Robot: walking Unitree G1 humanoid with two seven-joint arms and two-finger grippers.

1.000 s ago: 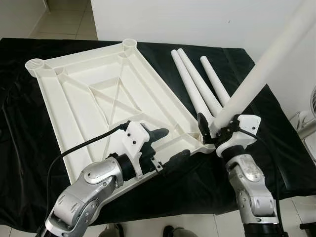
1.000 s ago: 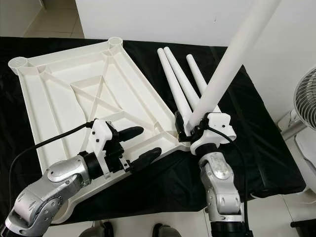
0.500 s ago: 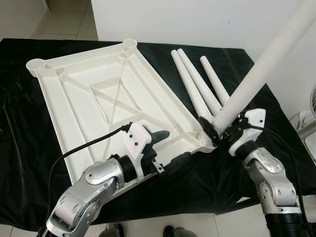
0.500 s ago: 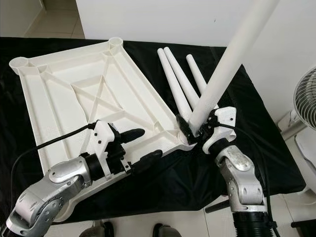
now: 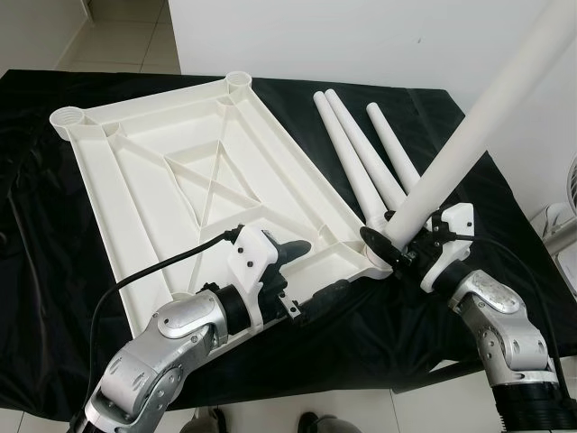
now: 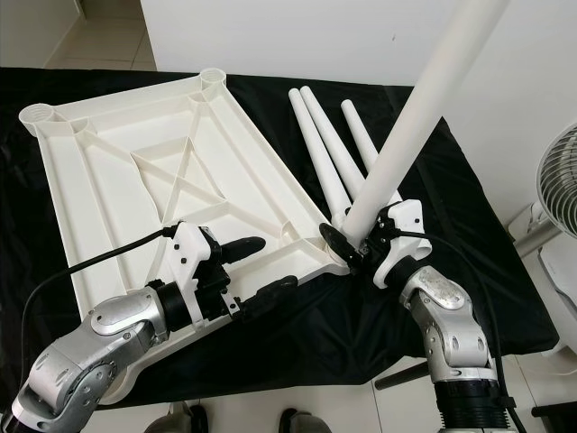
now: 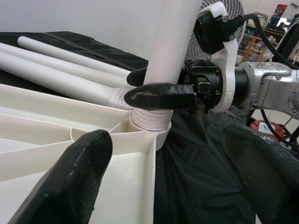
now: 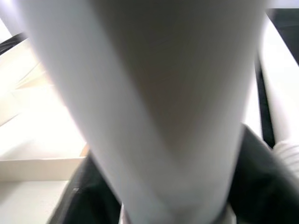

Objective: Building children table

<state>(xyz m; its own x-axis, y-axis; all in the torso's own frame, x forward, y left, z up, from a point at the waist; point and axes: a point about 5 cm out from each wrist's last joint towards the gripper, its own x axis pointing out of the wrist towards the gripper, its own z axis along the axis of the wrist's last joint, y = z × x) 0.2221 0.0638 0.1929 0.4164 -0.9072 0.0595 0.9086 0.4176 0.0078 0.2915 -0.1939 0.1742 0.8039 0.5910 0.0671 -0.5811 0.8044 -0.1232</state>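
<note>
Tabletop (image 5: 171, 194) lies upside down on the black cloth (image 5: 54, 298) in your left eye view, ribs facing up. Your right gripper (image 5: 389, 245) clamps the lower end of one white leg (image 5: 469, 135), whose foot sits at the corner socket (image 5: 377, 257) just beside the fingers; the leg slants up and away from that gripper. Three more legs (image 5: 361, 153) lie side by side on the cloth, just beyond it. Your left gripper (image 5: 311, 271) rests at the tabletop's near edge with its two black fingers apart, one over the rim and one just off it, holding nothing.

In your right eye view a fan (image 6: 554, 180) stands off the cloth, well out past your right arm.

From your left wrist view, you look between the spread left fingers (image 7: 70, 177) straight at the socket, where the leg's ribbed end (image 7: 148, 119) enters the collar; the right gripper's fingertip (image 7: 159, 95) presses across the leg just above it.

Your right wrist view is blurred, with the leg (image 8: 154, 93) right against the lens and a pale tabletop edge (image 8: 32, 163) beside it
</note>
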